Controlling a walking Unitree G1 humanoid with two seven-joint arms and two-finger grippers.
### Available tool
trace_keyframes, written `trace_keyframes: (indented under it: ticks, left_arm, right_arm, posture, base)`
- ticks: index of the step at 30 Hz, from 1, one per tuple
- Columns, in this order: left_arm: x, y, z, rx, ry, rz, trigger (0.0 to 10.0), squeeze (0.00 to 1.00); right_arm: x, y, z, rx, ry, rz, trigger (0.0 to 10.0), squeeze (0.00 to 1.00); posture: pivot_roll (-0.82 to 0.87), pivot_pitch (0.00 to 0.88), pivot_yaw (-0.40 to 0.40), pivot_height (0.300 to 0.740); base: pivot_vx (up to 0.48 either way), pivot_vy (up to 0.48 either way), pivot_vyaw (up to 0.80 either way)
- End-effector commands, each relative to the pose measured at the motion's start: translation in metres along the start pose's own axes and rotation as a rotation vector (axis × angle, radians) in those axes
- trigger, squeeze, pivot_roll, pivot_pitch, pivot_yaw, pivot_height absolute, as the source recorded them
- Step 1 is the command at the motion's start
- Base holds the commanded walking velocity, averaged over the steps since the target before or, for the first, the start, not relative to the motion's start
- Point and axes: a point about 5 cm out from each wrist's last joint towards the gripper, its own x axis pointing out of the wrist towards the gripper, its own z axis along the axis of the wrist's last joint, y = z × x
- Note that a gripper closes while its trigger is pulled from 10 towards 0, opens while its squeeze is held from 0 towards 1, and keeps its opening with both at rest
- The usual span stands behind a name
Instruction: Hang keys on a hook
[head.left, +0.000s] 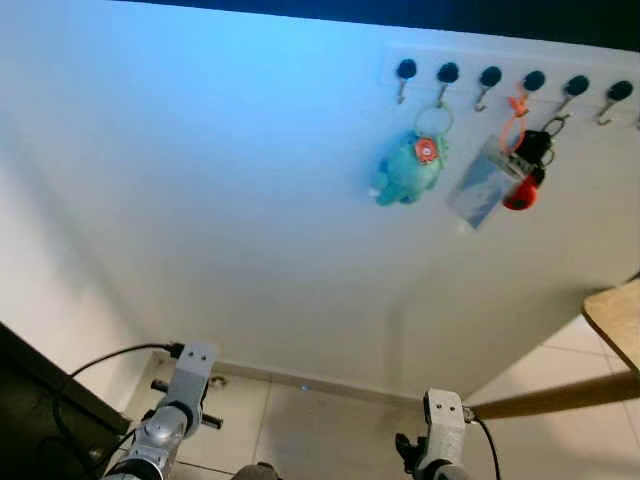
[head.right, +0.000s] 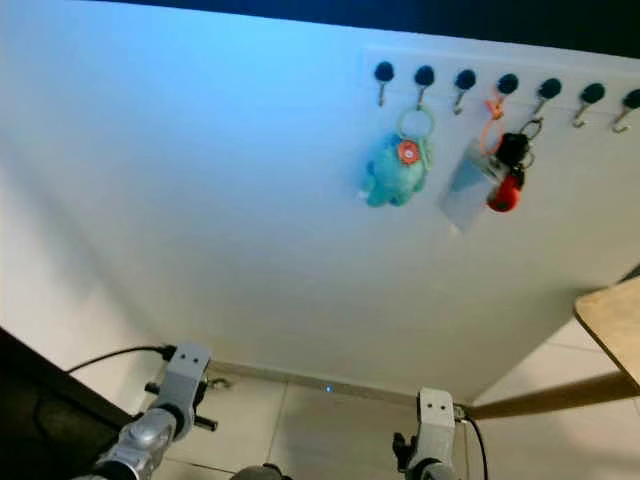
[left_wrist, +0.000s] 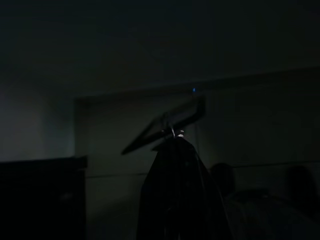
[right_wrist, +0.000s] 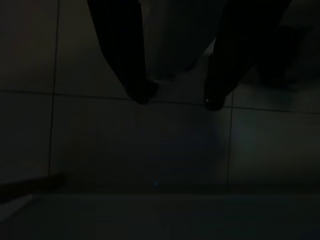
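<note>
A row of black-knobbed hooks (head.left: 490, 77) runs along the white wall at upper right. A bunch of keys (head.left: 528, 160) with black and red fobs hangs from the fifth hook, and a clear card (head.left: 480, 190) hangs by an orange loop from the fourth hook. A teal plush keychain (head.left: 408, 170) hangs by its ring from the second hook. Both silver arms hang low, far below the hooks: the left arm (head.left: 185, 385) and the right arm (head.left: 443, 420). In the dark left wrist view my left gripper (left_wrist: 172, 137) looks shut, with a faint glint at its tip. My right gripper (right_wrist: 175, 100) is open over floor tiles.
A wooden table corner (head.left: 615, 320) juts in at the right, with a wooden leg (head.left: 560, 398) slanting below it. A dark cabinet (head.left: 30, 400) stands at the lower left, and a black cable (head.left: 110, 358) runs to the left arm. Pale tiled floor (head.left: 310, 420) meets the wall below.
</note>
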Motion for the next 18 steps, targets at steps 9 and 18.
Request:
trace_keyframes:
  ticks: [9,18]
  left_arm:
    - [0.0021,-0.01,0.001,0.022,0.006,-0.027,10.0,0.0]
    - [0.0021,-0.0078,0.0026,0.027,-0.003,-0.016,10.0,0.0]
  right_arm:
    - [-0.0023,-0.008,-0.0021,0.024,-0.003,-0.031,10.0,0.0]
    - [-0.0004,-0.0058,0.0045,-0.015,-0.023,-0.005,10.0,0.0]
  posture:
    - [0.06,0.066,-0.015,0.74]
    - [0.06,0.072,-0.018,0.74]
  base:
    - [0.0,-0.107,0.0]
    - [0.0,0.0,0.0]
